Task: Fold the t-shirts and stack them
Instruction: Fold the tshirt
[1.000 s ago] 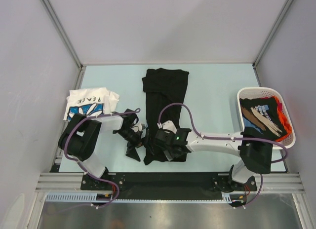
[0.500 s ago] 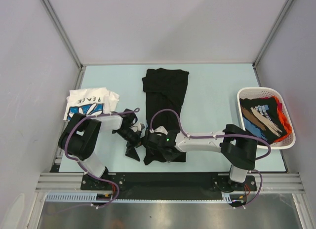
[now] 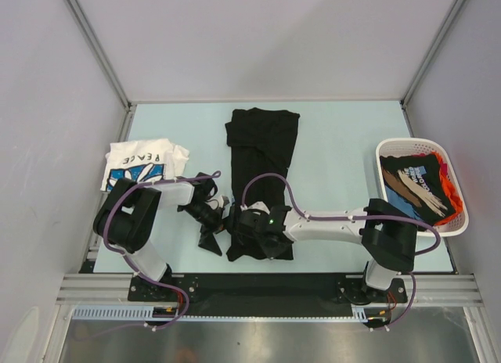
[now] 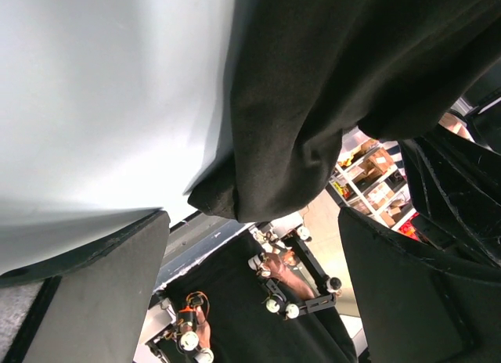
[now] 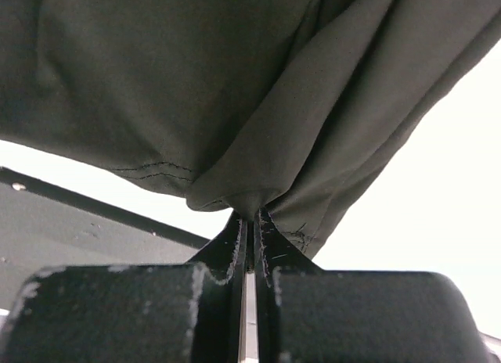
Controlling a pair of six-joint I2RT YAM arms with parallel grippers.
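A long, partly folded black t-shirt (image 3: 262, 140) lies down the middle of the table. My right gripper (image 3: 241, 227) is at its near edge, by the right corner, shut on a pinched fold of the black cloth (image 5: 249, 210). In the right wrist view the jaws meet with the fabric (image 5: 196, 81) bunched above them. My left gripper (image 3: 210, 222) stands wide open just left of the shirt's near left corner. In the left wrist view the black hem (image 4: 258, 191) hangs above its spread fingers (image 4: 94, 292), untouched. A white t-shirt with blue print (image 3: 143, 163) lies crumpled at the left.
A white slotted basket (image 3: 407, 141) at the right edge holds dark printed and orange shirts (image 3: 415, 187). Grey walls enclose the table on the left, back and right. The black base rail (image 3: 266, 285) runs along the near edge.
My right gripper has closed onto the near edge of the black t-shirt, and its arm has shifted slightly. The left gripper has stayed open in place.
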